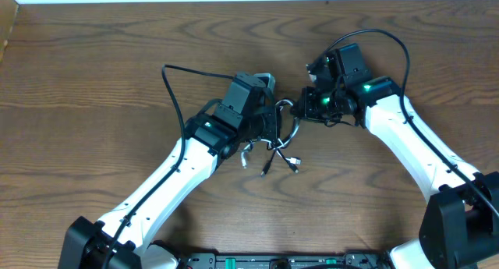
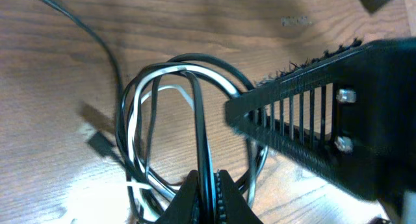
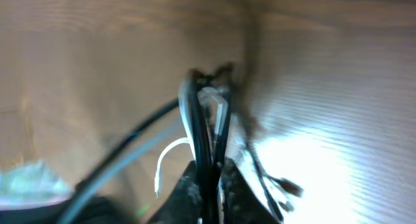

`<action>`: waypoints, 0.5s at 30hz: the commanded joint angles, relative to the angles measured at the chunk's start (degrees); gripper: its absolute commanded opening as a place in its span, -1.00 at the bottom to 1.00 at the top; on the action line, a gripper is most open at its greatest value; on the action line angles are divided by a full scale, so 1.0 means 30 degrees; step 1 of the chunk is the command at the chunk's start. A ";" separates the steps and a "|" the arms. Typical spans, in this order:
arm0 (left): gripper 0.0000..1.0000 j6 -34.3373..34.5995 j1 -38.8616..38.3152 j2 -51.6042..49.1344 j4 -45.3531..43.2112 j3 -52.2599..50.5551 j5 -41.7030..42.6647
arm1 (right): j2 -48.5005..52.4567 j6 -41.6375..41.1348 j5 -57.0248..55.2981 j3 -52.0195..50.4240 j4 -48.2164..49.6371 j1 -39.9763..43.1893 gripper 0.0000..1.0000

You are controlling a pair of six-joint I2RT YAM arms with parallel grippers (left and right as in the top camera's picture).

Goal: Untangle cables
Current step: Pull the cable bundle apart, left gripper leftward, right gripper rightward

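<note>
The cables hang in a loose black-and-white tangle above the table, pinned at the left gripper, whose fingers are closed tight on a few black strands. The right gripper, just across the tangle from the left gripper, is pinched onto strands too. Two grips on opposite sides likely serve to draw the loops apart. The left wrist view shows the white cord threaded through black loops. The overhead view shows loops and plug ends trailing beside the left gripper. The right wrist view is too blurred to sort the strands.
</note>
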State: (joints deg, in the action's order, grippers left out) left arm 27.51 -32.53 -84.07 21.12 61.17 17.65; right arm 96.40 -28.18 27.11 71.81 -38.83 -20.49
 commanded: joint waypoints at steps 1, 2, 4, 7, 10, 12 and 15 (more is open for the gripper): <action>-0.85 -0.0444 0.0721 0.0896 -0.0073 0.0393 -0.0262 | 0.0102 -0.0882 -0.3337 -0.0138 -0.0561 0.0022 -0.98; -0.85 -0.0452 0.0976 0.1195 -0.0073 0.0452 -0.0262 | 0.0102 -0.0874 -0.3665 -0.0138 -0.0874 0.0051 -0.98; -0.85 -0.0532 0.1545 0.1938 -0.0066 0.0481 -0.0270 | 0.0102 -0.0860 -0.4503 -0.0138 -0.1501 0.0138 -0.98; -0.85 -0.0809 0.2645 0.3228 0.0291 0.0481 -0.0270 | 0.0102 -0.0372 -0.5537 -0.0138 -0.2208 0.0481 -0.98; -0.85 -0.1537 0.3993 0.4291 0.1239 0.0481 -0.0270 | 0.0102 0.0007 -0.6681 -0.0138 -0.3133 0.1282 -0.98; -0.85 -0.2018 0.5158 0.4860 0.2142 0.0481 -0.0277 | 0.0102 0.0350 -0.7023 -0.0138 -0.3745 0.2040 -0.98; -0.85 -0.2681 0.6841 0.5348 0.3337 0.0481 -0.0277 | 0.0102 0.1100 -0.7060 -0.0138 -0.4452 0.3424 -0.98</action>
State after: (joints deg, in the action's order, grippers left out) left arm 22.98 -16.14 -69.47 29.80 61.23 18.24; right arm 96.40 -27.92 11.51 71.77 -51.00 -13.98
